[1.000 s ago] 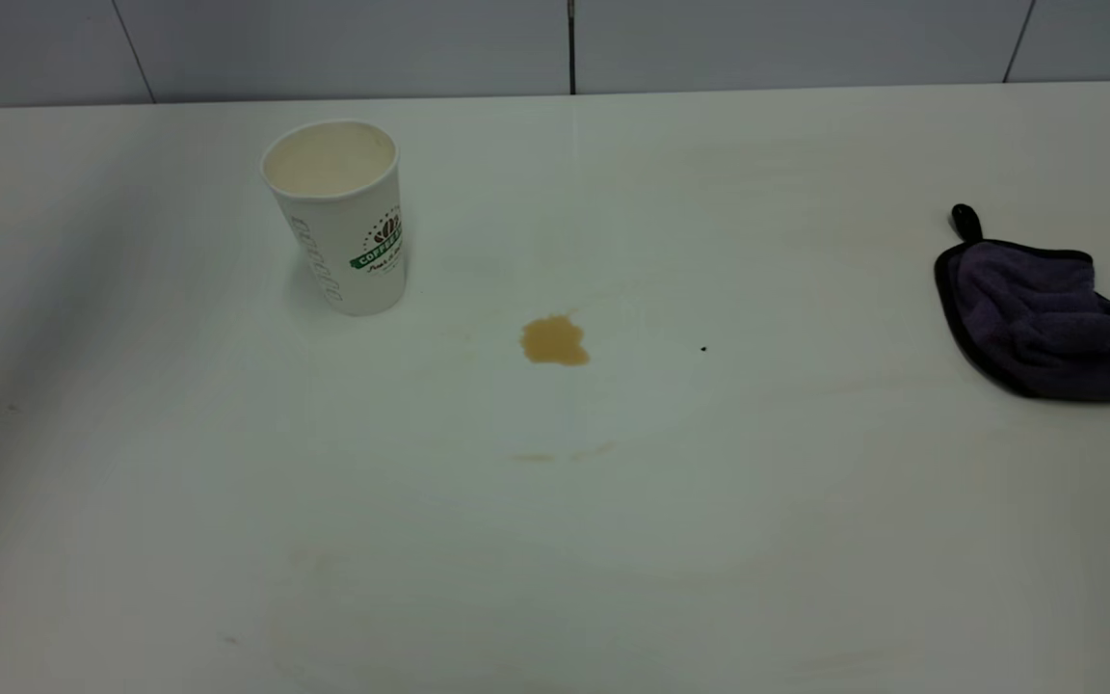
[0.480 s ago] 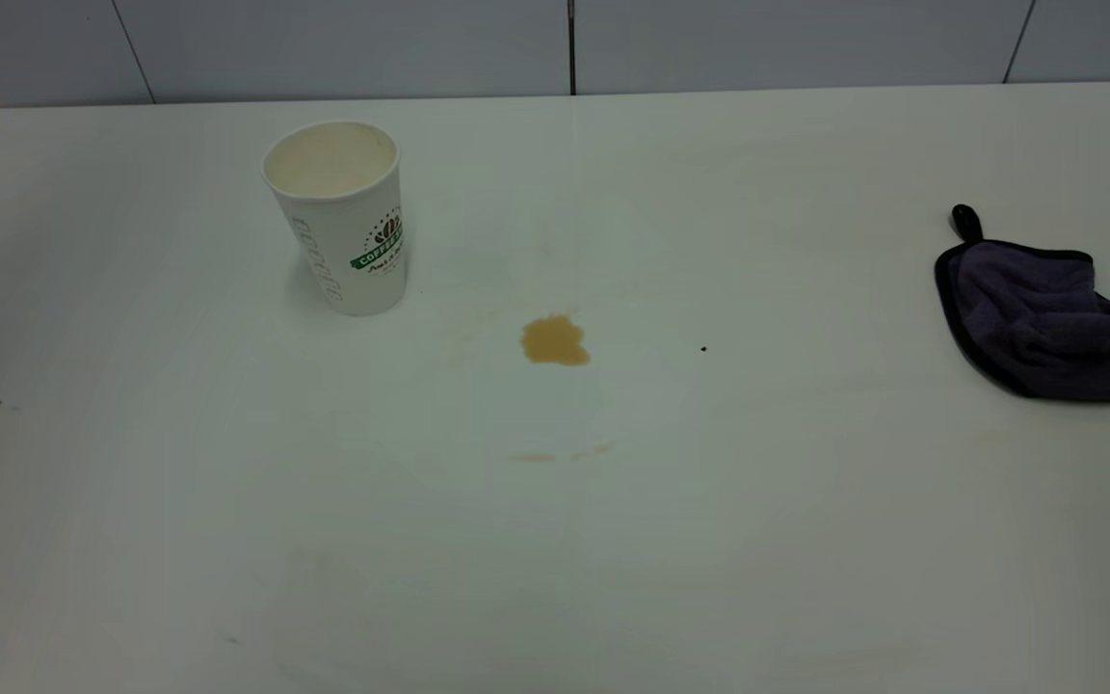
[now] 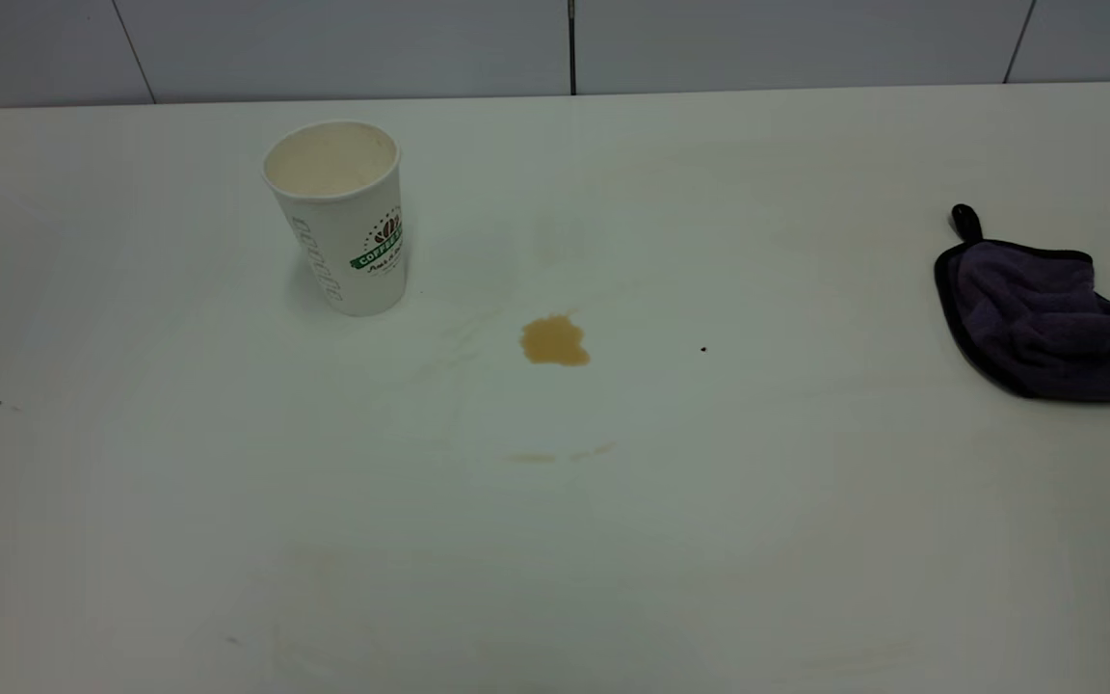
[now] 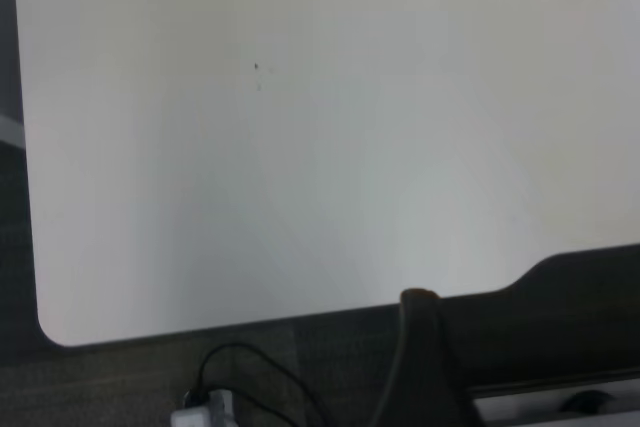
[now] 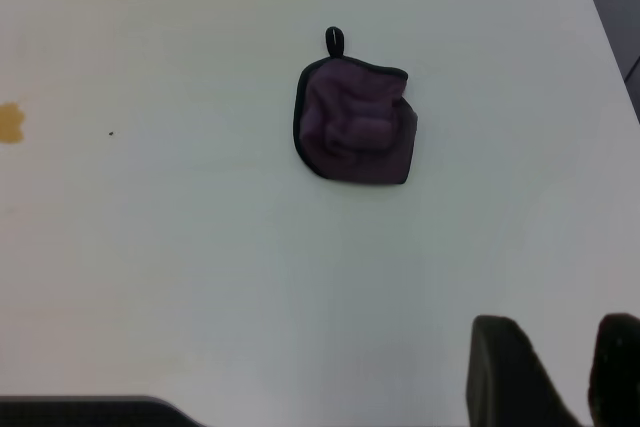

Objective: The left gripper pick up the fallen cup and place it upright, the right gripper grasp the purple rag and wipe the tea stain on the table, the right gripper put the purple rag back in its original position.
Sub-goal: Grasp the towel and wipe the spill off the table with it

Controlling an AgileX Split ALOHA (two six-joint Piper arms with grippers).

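cup (image 3: pixel 338 217) already upright; purple rag (image 3: pixel 1040 316) lies untouched near the desk's (image 3: pixel 555 540) right edge, nearer the right hand (image 5: pixel 555 377), seen parted and empty.

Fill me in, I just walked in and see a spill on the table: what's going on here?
Nothing is being handled right now. The cup stands upright on the table, away from both grippers. The tea stain is not yet wiped. The purple rag lies crumpled near the table's right edge, untouched. The right gripper hangs above the table with the rag in its wrist view, its fingers apart and empty. The left gripper does not show clearly.
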